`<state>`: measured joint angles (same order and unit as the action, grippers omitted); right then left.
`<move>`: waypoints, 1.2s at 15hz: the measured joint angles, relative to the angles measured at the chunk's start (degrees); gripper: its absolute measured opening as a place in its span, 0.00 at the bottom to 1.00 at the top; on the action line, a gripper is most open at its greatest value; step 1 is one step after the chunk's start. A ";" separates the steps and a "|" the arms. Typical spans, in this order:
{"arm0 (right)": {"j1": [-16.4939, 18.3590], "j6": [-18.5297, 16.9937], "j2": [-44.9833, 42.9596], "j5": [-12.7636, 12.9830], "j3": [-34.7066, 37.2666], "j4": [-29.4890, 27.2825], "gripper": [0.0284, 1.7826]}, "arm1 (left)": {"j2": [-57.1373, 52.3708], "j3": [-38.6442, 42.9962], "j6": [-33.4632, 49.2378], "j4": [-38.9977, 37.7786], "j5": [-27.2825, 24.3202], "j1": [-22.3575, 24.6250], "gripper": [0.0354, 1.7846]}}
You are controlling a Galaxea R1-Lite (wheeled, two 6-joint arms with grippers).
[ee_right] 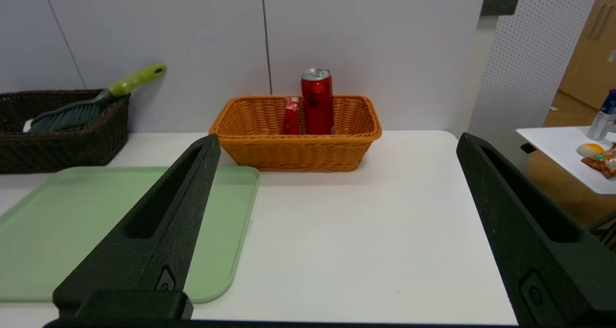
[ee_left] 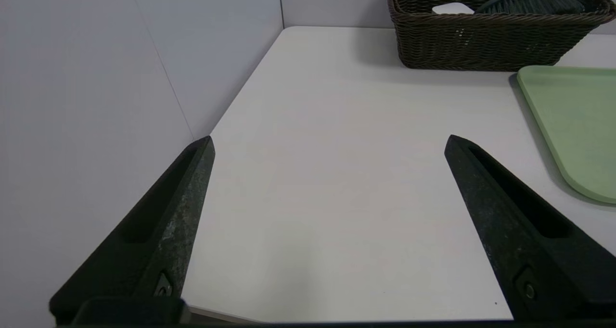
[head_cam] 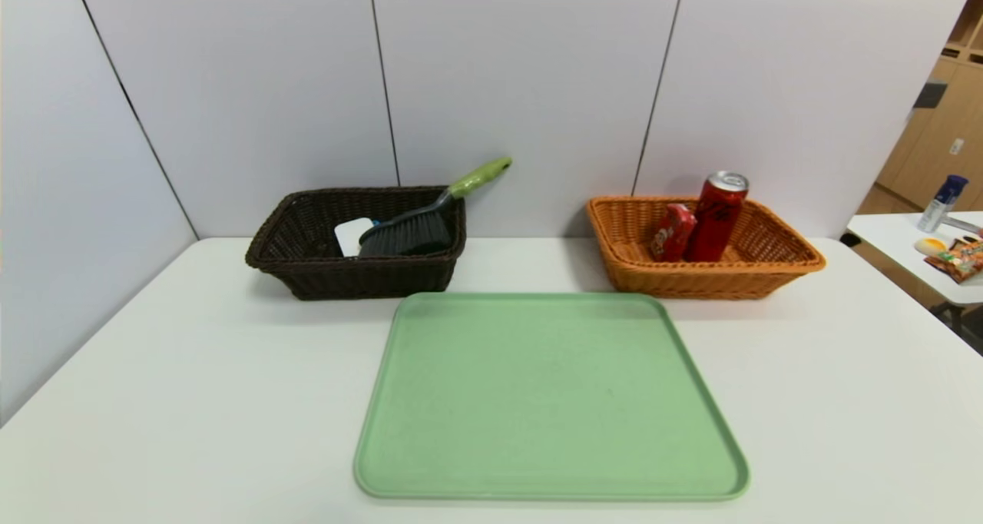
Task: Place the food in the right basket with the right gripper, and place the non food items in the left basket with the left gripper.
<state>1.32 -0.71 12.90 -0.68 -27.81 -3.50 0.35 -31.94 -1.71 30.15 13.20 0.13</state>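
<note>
The white table [head_cam: 192, 370] holds a bare green plastic tray [head_cam: 549, 401]. Behind it, the tall red soda can [head_cam: 716, 217] stands upright in the orange-tan wicker basket [head_cam: 776, 266] and could be toppled by a knock. Both the left gripper [ee_left: 327, 145] and the right gripper [ee_right: 337, 143] are spread wide, holding nothing.

Soda can [head_cam: 716, 217] print, snack packet [head_cam: 673, 232] print: unreadable. No legible text.

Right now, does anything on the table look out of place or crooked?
Only slightly. The brush lies tilted in the dark brown basket, its green handle poking out over the rim. The soda can stands upright in the orange basket beside the snack packet. Nothing looks spilled or damaged.
</note>
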 joint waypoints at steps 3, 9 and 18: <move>-0.69 1.97 -6.23 -0.39 3.45 -0.83 0.95 | -0.24 3.11 -0.72 -1.84 -0.04 0.02 0.94; -1.05 9.61 -12.69 0.76 18.47 13.49 0.95 | -0.24 18.82 -2.40 -23.95 -0.15 0.02 0.94; -1.10 8.06 -13.03 -1.29 27.43 3.71 0.95 | -0.28 31.28 -2.43 -28.48 -14.87 0.02 0.94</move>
<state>0.22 7.35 -0.13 -1.97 -0.38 0.21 0.07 -0.66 -4.13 1.67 -1.67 0.16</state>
